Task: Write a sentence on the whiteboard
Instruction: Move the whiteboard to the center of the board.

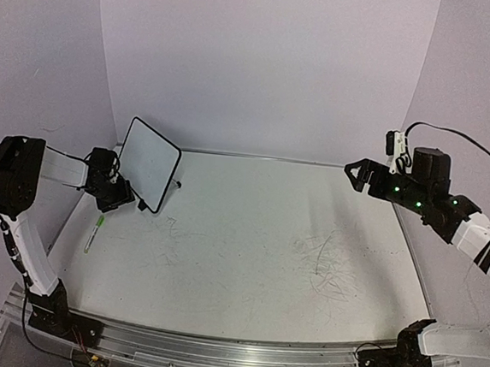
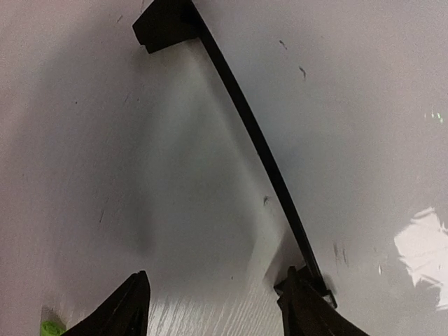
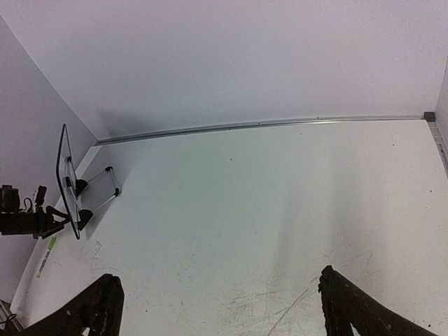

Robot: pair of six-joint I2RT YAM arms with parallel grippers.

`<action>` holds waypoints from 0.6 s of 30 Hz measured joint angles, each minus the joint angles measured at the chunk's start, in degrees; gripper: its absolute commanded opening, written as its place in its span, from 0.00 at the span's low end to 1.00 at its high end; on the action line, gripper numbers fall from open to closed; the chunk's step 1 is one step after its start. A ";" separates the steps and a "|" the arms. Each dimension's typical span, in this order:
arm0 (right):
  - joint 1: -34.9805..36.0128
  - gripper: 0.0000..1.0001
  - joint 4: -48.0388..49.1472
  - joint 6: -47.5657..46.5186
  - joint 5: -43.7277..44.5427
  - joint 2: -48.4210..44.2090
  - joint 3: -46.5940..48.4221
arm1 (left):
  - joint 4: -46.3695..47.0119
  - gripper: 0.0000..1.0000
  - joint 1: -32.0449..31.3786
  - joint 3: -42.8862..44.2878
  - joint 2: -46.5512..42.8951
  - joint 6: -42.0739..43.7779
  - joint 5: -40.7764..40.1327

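White, scribble-marked bench [image 1: 249, 235] carries a small black-framed rectangular whiteboard [image 1: 150, 162], upright near its far left corner.
Left gripper [image 2: 215, 280], jaws partly apart and empty, has one finger at the frame's lower edge; right gripper [image 3: 218, 280] hangs wide open, empty, above the right edge; a green marker pen [image 1: 92, 234] lies by the left edge.

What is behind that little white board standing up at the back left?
Behind the whiteboard, the right wrist view shows a thin wire prop reaching back from its two black feet onto the table, then the wall. From above, the board hides most of it.
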 measured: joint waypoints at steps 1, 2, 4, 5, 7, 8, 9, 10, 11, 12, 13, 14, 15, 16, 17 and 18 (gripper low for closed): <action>0.00 0.98 0.01 0.15 -0.01 -0.25 -0.11 | 0.07 0.52 0.00 0.82 1.23 -0.11 -0.18; 0.00 0.98 -0.01 0.24 -0.03 -0.45 -0.17 | -0.04 0.49 0.00 1.86 2.41 0.03 -0.24; 0.00 0.98 0.01 0.52 -0.05 -0.72 -0.21 | 0.15 0.43 -0.16 3.77 4.77 0.41 -0.34; 0.00 0.98 0.03 0.60 -0.09 -0.76 -0.21 | 0.15 0.40 -0.31 4.22 5.43 0.56 -0.52; 0.00 0.98 0.01 0.80 -0.18 -0.77 -0.23 | 0.15 0.37 -0.96 4.38 5.86 0.54 -1.06; 0.00 0.98 0.01 0.88 -0.19 -0.77 -0.25 | 0.12 0.35 -1.50 4.38 5.86 0.65 -1.16; 0.00 0.98 0.02 0.97 -0.20 -0.78 -0.25 | 0.10 0.34 -2.16 4.38 5.86 0.75 -1.20; 0.00 0.98 0.03 1.06 -0.20 -0.80 -0.25 | 0.07 0.34 -2.92 4.38 5.86 0.76 -1.22; 0.00 0.98 0.01 1.12 -0.20 -0.81 -0.25 | 0.04 0.34 -3.76 4.37 5.86 0.72 -1.39; 0.00 0.98 0.02 1.20 -0.20 -0.81 -0.25 | 0.08 0.33 -4.46 4.36 5.86 0.69 -1.80; 0.00 0.98 0.03 1.27 -0.21 -0.81 -0.25 | 0.11 0.33 -5.10 4.36 5.86 0.61 -2.11; 0.00 0.98 0.03 1.30 -0.22 -0.81 -0.25 | 0.11 0.32 -5.76 4.36 5.86 0.49 -2.46; 0.00 0.98 0.02 1.36 -0.23 -0.81 -0.25 | 0.11 0.31 -6.44 4.36 5.86 0.41 -2.78; 0.00 0.98 0.04 1.46 -0.25 -0.81 -0.25 | 0.13 0.31 -7.13 4.36 5.86 0.28 -3.07; 0.00 0.98 0.05 1.51 -0.28 -0.80 -0.25 | 0.11 0.31 -7.97 4.36 5.86 0.00 -3.21; 0.00 0.98 0.08 1.62 -0.37 -0.73 -0.27 | 0.11 0.31 -8.89 4.36 5.86 -0.30 -3.25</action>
